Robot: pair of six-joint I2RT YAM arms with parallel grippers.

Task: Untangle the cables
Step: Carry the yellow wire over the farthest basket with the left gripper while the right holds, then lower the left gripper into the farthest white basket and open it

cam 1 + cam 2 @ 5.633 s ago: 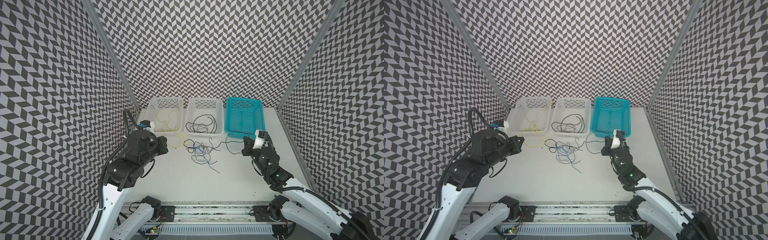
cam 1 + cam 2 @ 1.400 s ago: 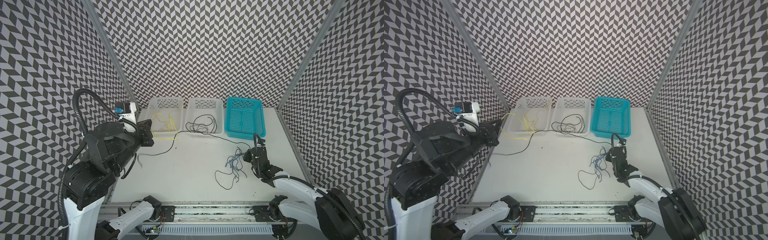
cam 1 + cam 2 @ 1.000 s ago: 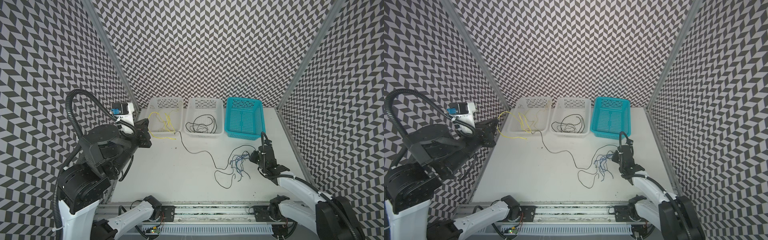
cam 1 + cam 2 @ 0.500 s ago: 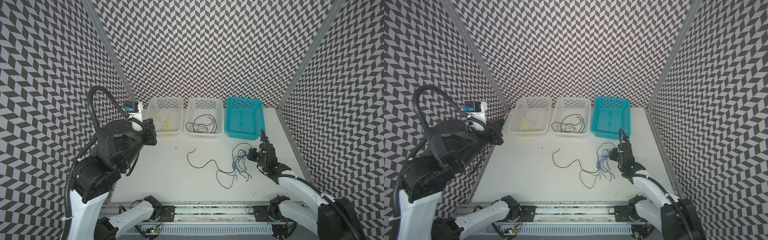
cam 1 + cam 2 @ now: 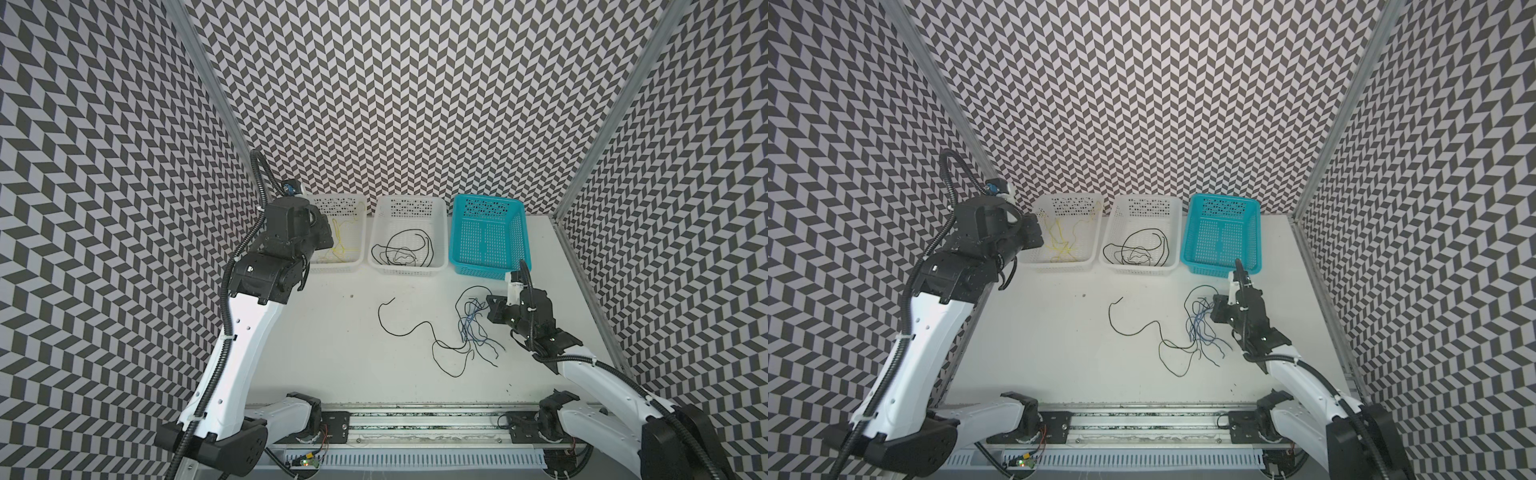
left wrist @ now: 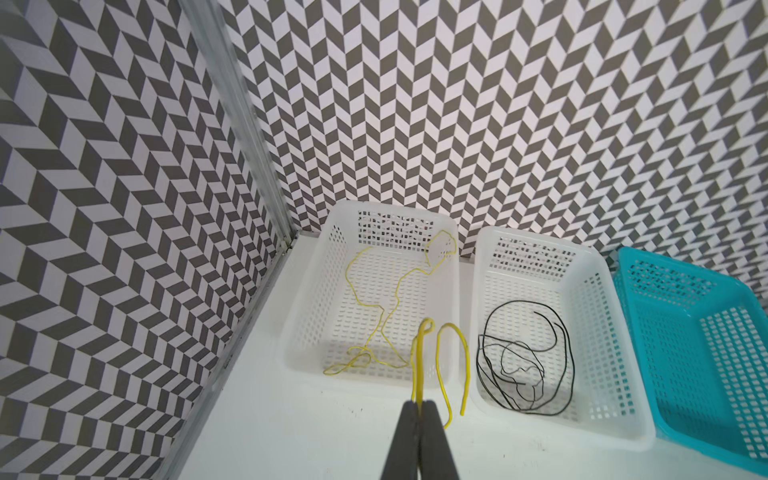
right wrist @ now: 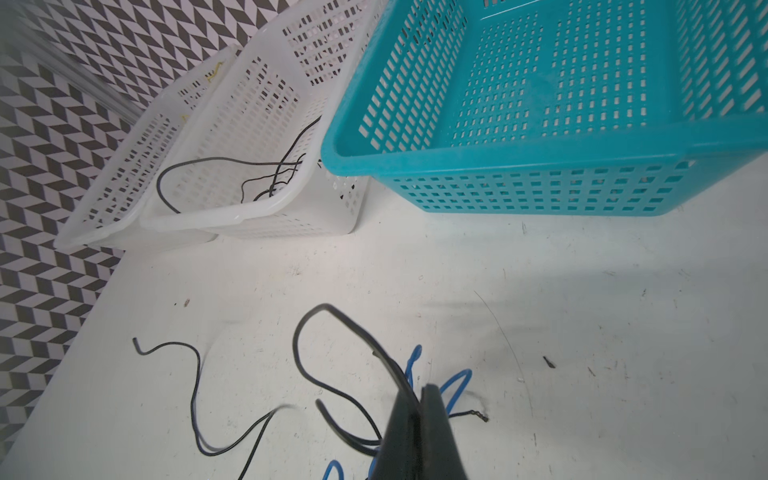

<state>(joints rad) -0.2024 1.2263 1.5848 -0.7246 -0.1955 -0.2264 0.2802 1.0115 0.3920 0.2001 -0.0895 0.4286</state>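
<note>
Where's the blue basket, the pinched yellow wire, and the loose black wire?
Blue basket [image 5: 486, 243], in a top view, bare floor.
Yellow wire [image 6: 419, 361], left wrist view, doubled strand.
Black wire [image 5: 379, 318], in a top view, left bend.

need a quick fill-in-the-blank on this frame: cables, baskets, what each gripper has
1. The left gripper is shut on a looped cable coloured ____.
2. The right gripper is shut on a cable bunch that mixes black with ____.
3. The middle basket holds only ____ cables.
4. The teal basket holds ____ cables.
Missing: yellow; blue; black; no.
</note>
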